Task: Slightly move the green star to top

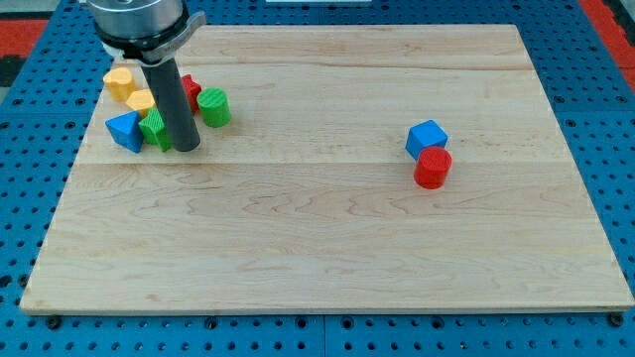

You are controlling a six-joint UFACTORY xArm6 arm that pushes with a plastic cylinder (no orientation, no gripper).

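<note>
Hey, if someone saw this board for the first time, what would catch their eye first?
Probably the dark rod at the view's upper left, my tip planted amid a tight cluster: green star right beside it, blue triangular block, two yellow blocks, a green cylinder. Next, the lone pair at the right: blue cube touching red cylinder.

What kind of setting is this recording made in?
Likely a robotics lab bench: a wooden board lies on a blue perforated base, with small coloured blocks like the green star and red cylinder for pushing. My tip sits right of the star.
</note>
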